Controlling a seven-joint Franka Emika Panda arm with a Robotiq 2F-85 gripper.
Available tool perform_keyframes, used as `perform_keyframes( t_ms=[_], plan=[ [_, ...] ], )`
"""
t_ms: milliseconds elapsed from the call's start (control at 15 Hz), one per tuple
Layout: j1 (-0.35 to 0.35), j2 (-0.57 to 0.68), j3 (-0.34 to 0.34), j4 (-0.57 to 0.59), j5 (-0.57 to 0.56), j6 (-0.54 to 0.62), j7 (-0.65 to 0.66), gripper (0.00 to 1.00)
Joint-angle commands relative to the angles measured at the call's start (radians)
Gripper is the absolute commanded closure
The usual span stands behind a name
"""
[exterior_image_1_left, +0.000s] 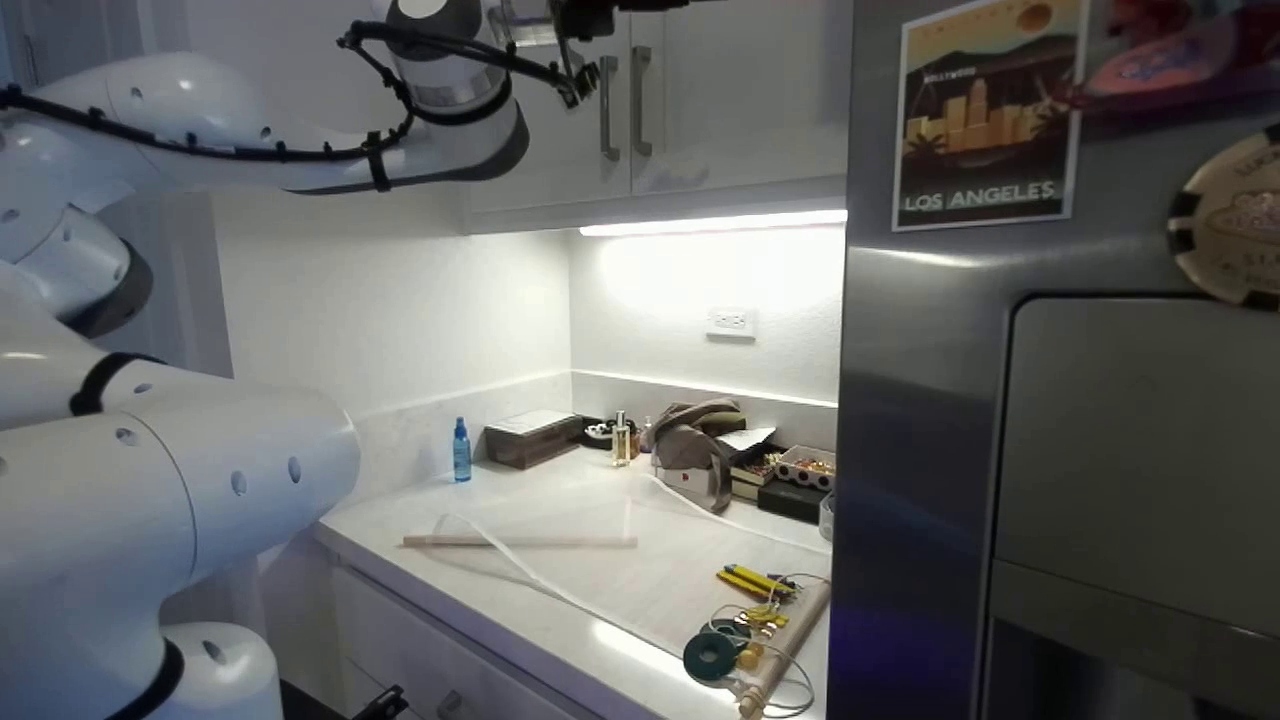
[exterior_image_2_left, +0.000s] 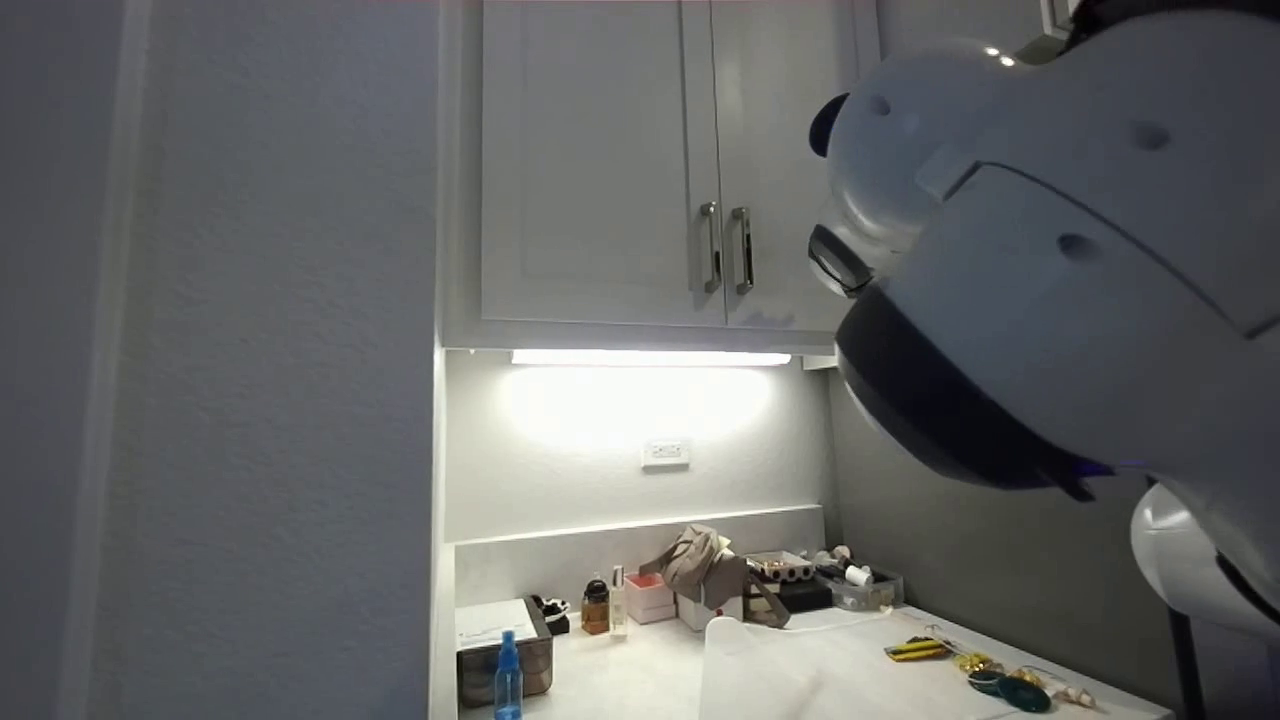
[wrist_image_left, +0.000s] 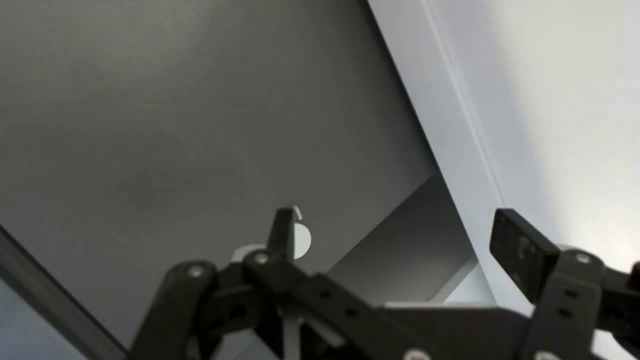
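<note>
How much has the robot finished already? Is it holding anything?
Done: the gripper is open and raised higher than the counter, but nothing looks clearly finished.
In hand: nothing shows between its fingers.
Left: seemingly, any gripping at all; the cabinet doors are shut, and the blue bottle stands away from the gripper.

Most of the light I see pours from the light strip (exterior_image_1_left: 715, 223) under the wall cabinet (exterior_image_1_left: 740, 110), bleaching the wall (exterior_image_1_left: 680, 280) behind to near white in both exterior views. Glare flares on the countertop (exterior_image_1_left: 540, 485), and a soft sheen crosses the stainless refrigerator (exterior_image_1_left: 930, 400). Farther out everything is dim and bluish, the robot arm (exterior_image_2_left: 1050, 250) greyed. In the wrist view the gripper (wrist_image_left: 395, 225) is dark and slightly blurred.
</note>
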Motion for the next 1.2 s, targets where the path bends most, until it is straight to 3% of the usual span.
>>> perform_keyframes(
  t_ms=[0,333,1133],
  plan=[
    [-0.119,-0.018,-0.003,0.054,-0.032,-0.038,-0.003,0.0],
    [-0.19,0.033,-0.008,0.096,-0.056,-0.042,-0.055,0.0],
    [-0.288,0.16,-0.052,0.2,-0.047,-0.039,-0.123,0.0]
  ],
)
